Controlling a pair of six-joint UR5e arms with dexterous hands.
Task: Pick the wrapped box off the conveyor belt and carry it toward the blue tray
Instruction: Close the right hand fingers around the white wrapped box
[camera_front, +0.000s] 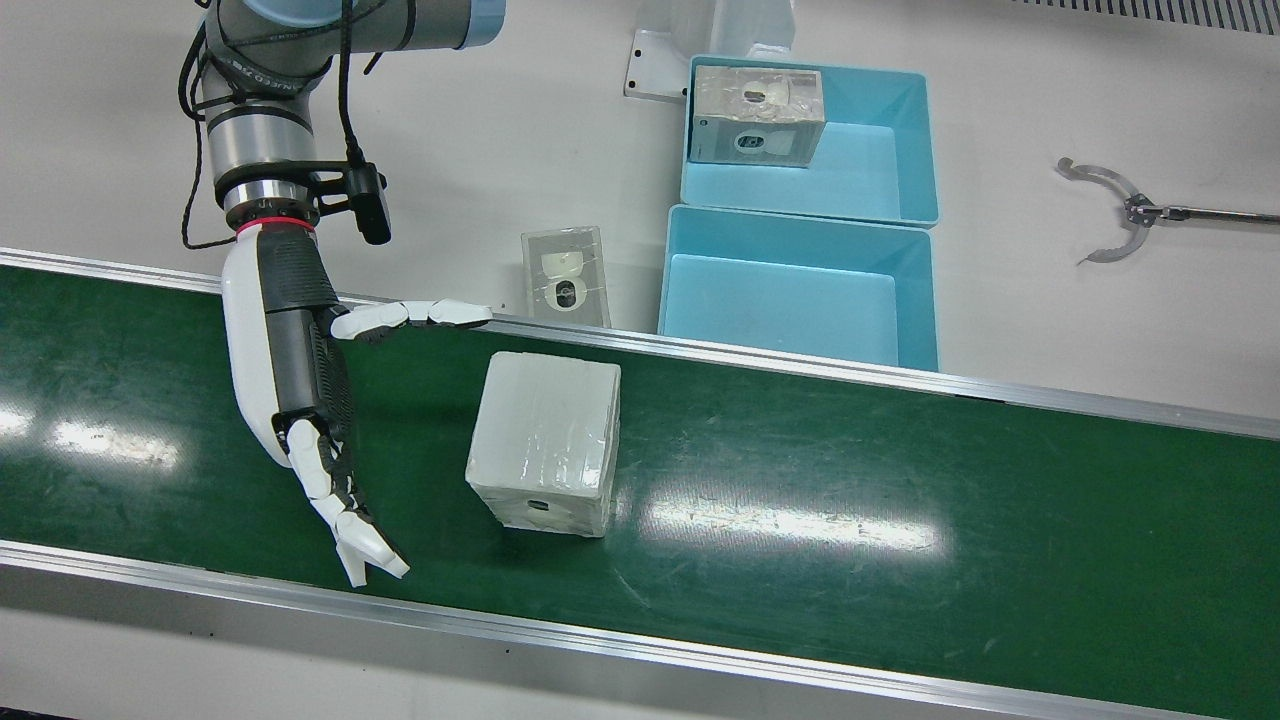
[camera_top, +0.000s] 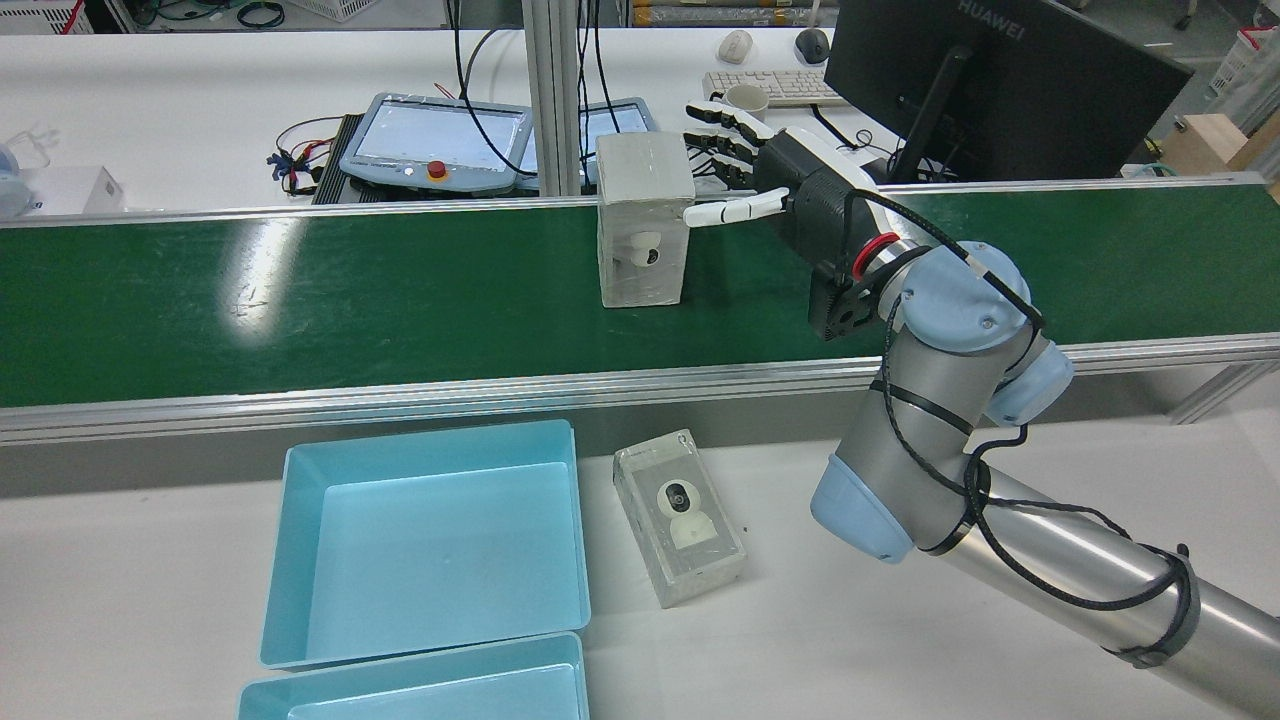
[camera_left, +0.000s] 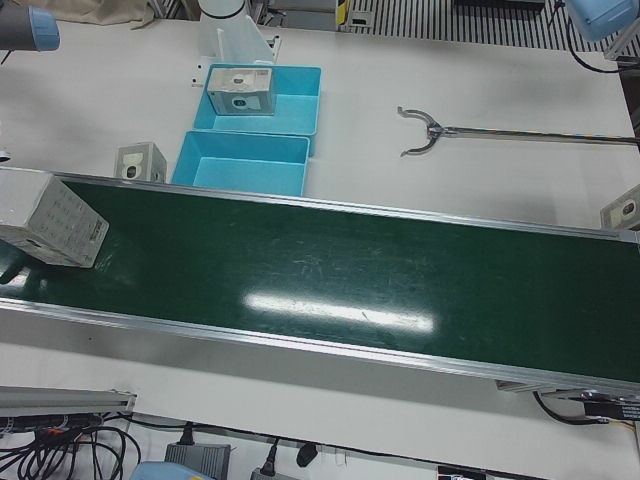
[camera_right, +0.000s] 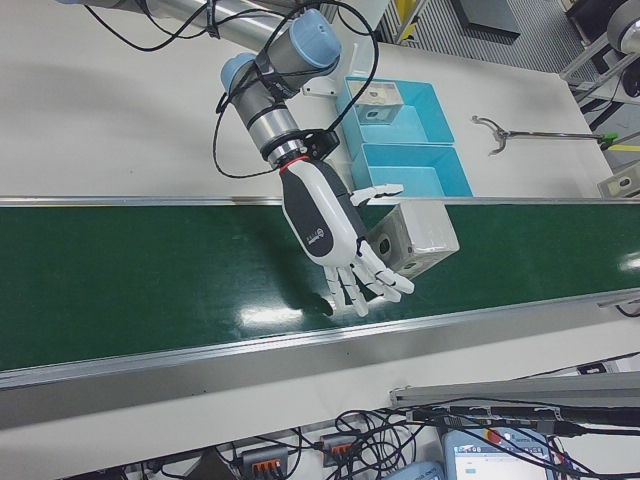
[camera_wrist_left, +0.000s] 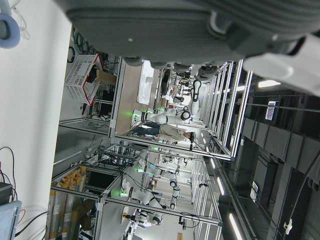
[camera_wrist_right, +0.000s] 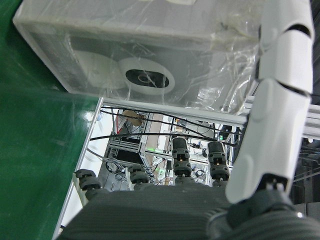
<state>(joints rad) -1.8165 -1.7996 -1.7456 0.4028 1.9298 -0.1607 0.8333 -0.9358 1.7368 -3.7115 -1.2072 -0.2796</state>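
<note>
Front view shows the wrapped box (camera_front: 545, 440) sitting on the green belt (camera_front: 800, 500), not yet lifted, with the right hand (camera_front: 300, 400) just beside it on the view's left. That hand is spread wide and holds nothing: the thumb (camera_front: 415, 316) reaches out along the belt's far rail, the other fingers (camera_front: 350, 520) point toward the near rail, and the palm faces the box. From above there is a clear gap between palm and box. In the rear view the thumb tip looks very close to the box's upper edge, but I cannot tell whether it touches.

So the task is at its start, by my reading. The approach is made, the grasp is not. Closing on the box, lifting it off the belt and carrying it over the far rail toward the empty blue tray (camera_front: 690, 240) are all left to do. A second blue tray (camera_front: 925, 150) behind it already holds a similar box (camera_front: 758, 115), and another box (camera_front: 567, 275) lies on the white table (camera_front: 500, 120) next to the trays.

The box on the belt stands upright, its long axis looking roughly vertical in the rear view. The face with the printed camera picture points toward the robot's side of the belt.

The left hand appears in its own camera, and it is open.
</note>
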